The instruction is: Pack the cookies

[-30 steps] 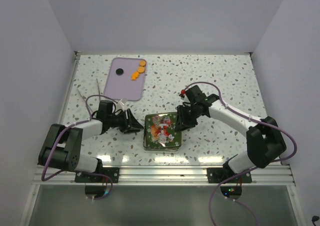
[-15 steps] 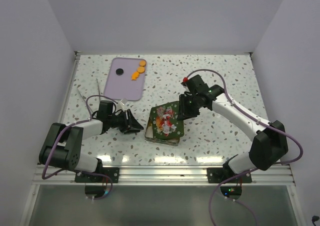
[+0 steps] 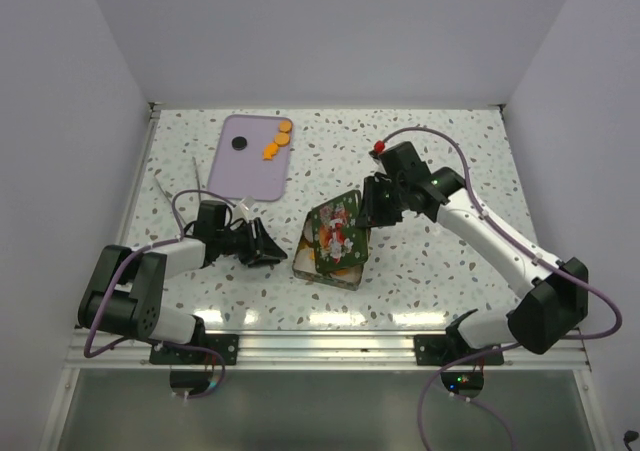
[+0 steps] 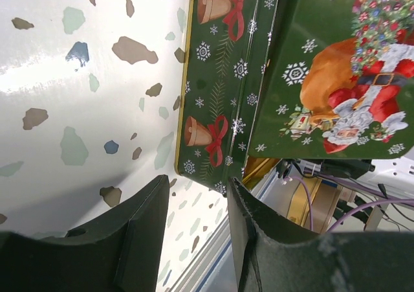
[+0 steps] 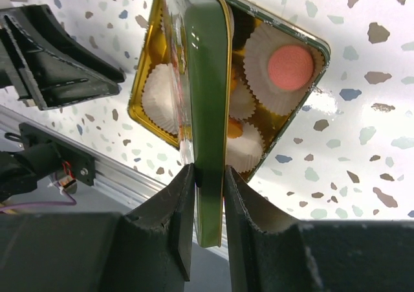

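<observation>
Partly behind the raised lid [image 5: 208, 111], its top out of frame: paper cups [image 5: 162, 91] and orange cookies [image 5: 235, 130] in the tin [image 5: 321, 52].

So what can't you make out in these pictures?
Top view: the raised lid, held by the right gripper, hides most of the inside of the tin.
Right wrist view: the same lid covers the middle paper cups; only one pink cookie shows clearly.
Top view: the cookies on the purple board are too small to count surely.

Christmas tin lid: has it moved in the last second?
Yes. The lid has tilted up, away from the near rail, toward the right arm.
</observation>
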`<state>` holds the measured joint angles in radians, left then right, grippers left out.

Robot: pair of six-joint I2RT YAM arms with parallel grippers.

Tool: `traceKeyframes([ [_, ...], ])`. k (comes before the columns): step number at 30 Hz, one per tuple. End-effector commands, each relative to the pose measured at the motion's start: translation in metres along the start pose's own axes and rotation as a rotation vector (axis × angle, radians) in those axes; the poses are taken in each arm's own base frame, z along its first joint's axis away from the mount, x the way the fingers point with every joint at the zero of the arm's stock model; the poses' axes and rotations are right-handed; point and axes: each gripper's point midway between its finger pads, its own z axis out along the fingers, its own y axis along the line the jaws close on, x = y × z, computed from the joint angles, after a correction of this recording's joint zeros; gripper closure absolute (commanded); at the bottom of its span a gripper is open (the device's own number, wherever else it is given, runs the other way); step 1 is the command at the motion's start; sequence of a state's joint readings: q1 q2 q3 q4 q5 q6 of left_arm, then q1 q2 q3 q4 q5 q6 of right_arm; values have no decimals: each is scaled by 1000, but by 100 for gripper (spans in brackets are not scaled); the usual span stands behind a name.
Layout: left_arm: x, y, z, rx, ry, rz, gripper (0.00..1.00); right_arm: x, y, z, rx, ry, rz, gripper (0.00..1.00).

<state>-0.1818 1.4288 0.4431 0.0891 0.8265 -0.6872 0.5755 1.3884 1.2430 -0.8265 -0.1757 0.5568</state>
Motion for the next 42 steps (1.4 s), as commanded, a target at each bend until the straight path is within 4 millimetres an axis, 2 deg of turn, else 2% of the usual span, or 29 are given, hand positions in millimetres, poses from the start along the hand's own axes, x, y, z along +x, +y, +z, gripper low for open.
traceKeyframes([
  [1, -7, -6, 1, 29, -13, 45, 54, -22, 17, -25, -60, -94, 1, 100],
  [9, -7, -7, 1, 31, -16, 39, 55, -26, 27, -37, -110, -143, 36, 100],
  [16, -7, -9, 0, 40, -21, 37, 55, -40, 56, -51, -263, -217, 94, 100],
  [26, -15, -28, -6, 99, -56, 54, 55, -54, 82, -63, -373, -242, 120, 100],
  [29, -19, -40, -9, 130, -70, 65, 55, -58, 88, -65, -401, -249, 128, 100],
  [35, -30, -75, -18, 255, -116, 91, 53, -71, 114, -77, -539, -271, 173, 100],
  [39, -33, -95, -25, 355, -146, 78, 51, -88, 141, -100, -687, -312, 217, 100],
  [42, -41, -122, -38, 473, -213, 123, 46, -96, 159, -122, -798, -327, 240, 100],
])
